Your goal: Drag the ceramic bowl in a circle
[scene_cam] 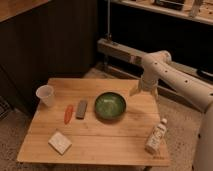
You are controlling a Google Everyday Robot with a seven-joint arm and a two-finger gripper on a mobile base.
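Note:
The ceramic bowl (110,105) is round, shallow and dark green with a lighter speckled inside. It sits upright near the middle of the wooden table (100,150). My gripper (143,92) hangs from the white arm (175,80) over the table's far right edge. It is to the right of the bowl and a little behind it, apart from it. Its fingers look spread open and hold nothing.
A white translucent cup (45,95) stands at the table's left. An orange stick-shaped item (68,113) and a grey bar (81,108) lie left of the bowl. A white flat packet (60,142) lies at the front left. A white bottle (156,136) stands at the front right.

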